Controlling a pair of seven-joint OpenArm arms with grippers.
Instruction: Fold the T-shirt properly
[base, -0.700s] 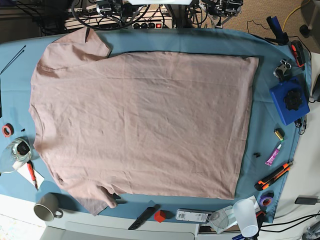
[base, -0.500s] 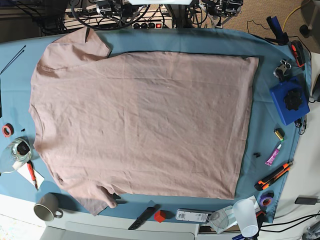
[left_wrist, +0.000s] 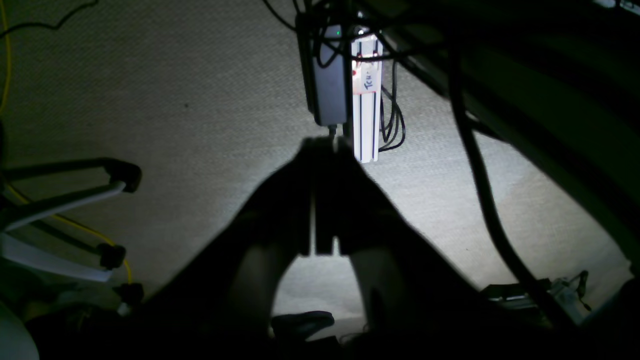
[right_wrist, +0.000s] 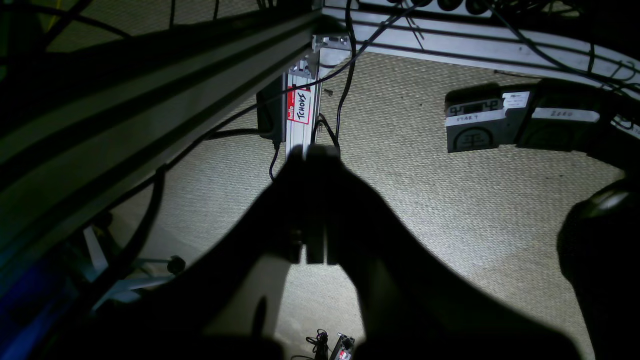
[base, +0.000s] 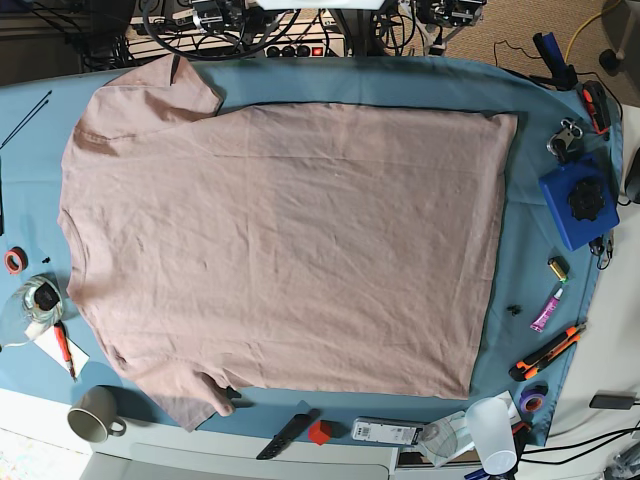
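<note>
T-shirt flat; both arms off the worktop.
Left wrist: left gripper (left_wrist: 320, 200) fingers clenched, grasping nothing, above carpet. Right wrist: right gripper (right_wrist: 314, 210) likewise clenched and unladen. Base: T-shirt (base: 290, 250) spread across frame centre on blue worktop (base: 540, 190), collar at left.

A blue-teal table cloth (base: 540, 150) covers the table, with woven beige carpet (right_wrist: 450, 210) lit patchily below.

No visible change on the table.
The T-shirt (base: 285, 245) lies spread flat exactly as in the earlier base views.
</note>
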